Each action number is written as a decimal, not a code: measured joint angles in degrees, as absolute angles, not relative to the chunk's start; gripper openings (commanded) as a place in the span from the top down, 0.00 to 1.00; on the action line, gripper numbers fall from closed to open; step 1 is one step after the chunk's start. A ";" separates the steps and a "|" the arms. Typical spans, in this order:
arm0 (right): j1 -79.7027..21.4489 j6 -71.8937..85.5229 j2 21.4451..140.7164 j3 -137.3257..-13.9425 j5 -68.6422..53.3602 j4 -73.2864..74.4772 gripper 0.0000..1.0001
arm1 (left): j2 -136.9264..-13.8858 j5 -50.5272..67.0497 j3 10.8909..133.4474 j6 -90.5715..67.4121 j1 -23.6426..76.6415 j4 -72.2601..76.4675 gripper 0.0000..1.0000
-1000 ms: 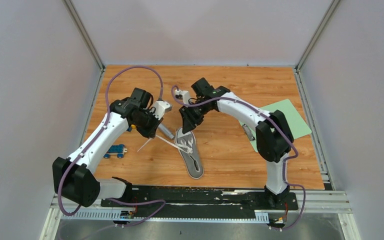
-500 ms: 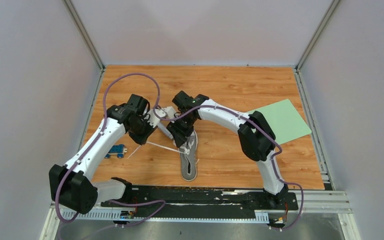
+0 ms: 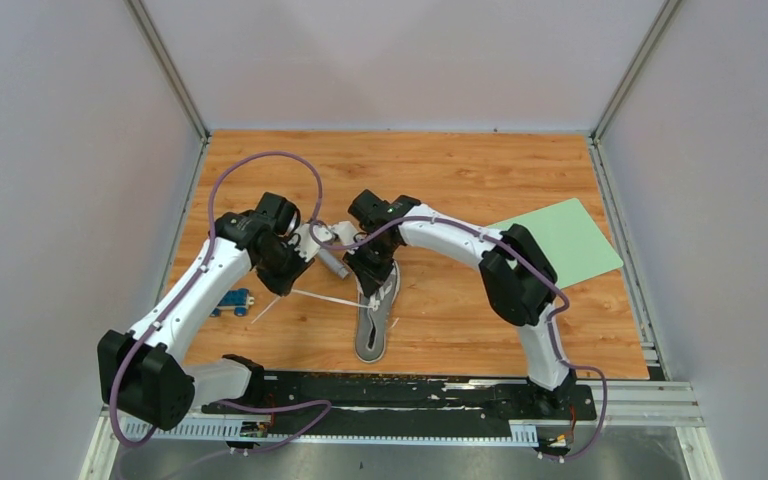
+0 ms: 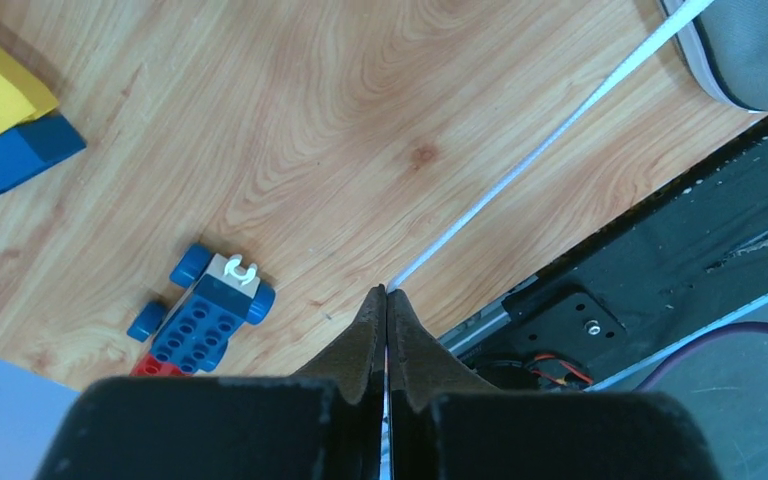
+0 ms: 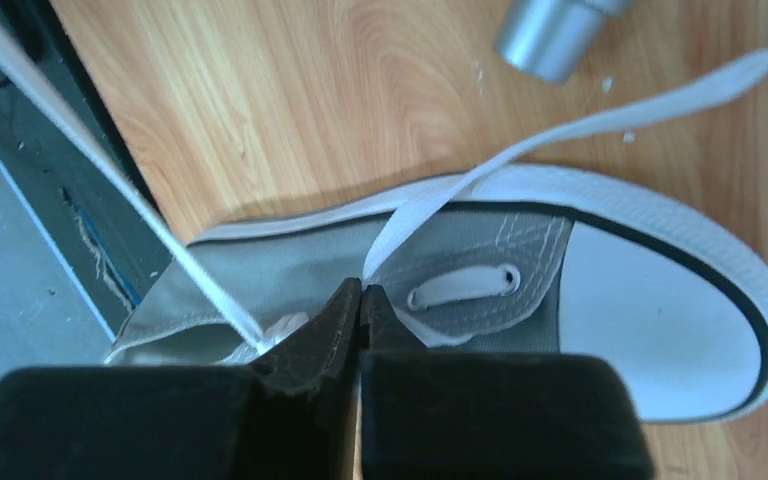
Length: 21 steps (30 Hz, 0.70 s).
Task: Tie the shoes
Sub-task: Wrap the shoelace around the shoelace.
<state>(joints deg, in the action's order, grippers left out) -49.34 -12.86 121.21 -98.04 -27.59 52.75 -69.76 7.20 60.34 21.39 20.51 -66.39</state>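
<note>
1. Table (image 3: 460,170): wooden surface. The grey sneaker (image 3: 372,335) lies on it near the middle, between the two arms. Its heel points toward the arm bases and its white toe cap (image 5: 650,290) points away.
2. Right arm (image 3: 460,235): reaches in from the sneaker's right side and bends down over its front half.
3. Left arm (image 3: 195,290): ends to the left of the sneaker, clear of it.
4. Green mat (image 3: 565,235): lies flat, well to the right of the sneaker.
5. Right gripper (image 5: 360,290): sits directly over the sneaker's eyelet area. Its fingers are pressed together, pinching the second lace strand (image 5: 560,125), which runs from the tips out past the toe cap.
6. Left gripper (image 4: 387,292): fingers are pressed together, pinching the first lace strand (image 4: 520,170). This strand is stretched straight from the tips to the sneaker.
7. Metal cylinder (image 3: 334,262): lies just left of the sneaker's toe.
8. Blue toy car (image 3: 231,302): stands well to the left of the sneaker, beyond the left gripper.
9. Yellow-and-blue block (image 4: 0,110): appears in the left wrist view only, nearer to the sneaker than the car.
</note>
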 measured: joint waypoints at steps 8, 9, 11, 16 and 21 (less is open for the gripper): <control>-41.60 -12.01 106.67 -94.11 -35.62 52.56 1.00 | -73.80 11.55 61.41 24.03 21.21 -66.32 1.00; -40.38 -11.97 104.66 -94.11 -37.12 52.47 1.00 | -74.61 11.97 61.73 24.21 21.58 -66.30 1.00; -38.44 -11.81 102.10 -94.13 -39.55 52.07 1.00 | -75.92 12.75 62.46 24.45 22.52 -66.30 1.00; -35.11 -11.66 100.77 -93.54 -44.27 51.86 1.00 | -77.36 14.24 64.71 24.43 23.55 -66.57 1.00; -32.58 -11.33 99.94 -86.19 -45.58 51.18 0.96 | -77.97 19.00 67.48 24.45 23.62 -67.11 1.00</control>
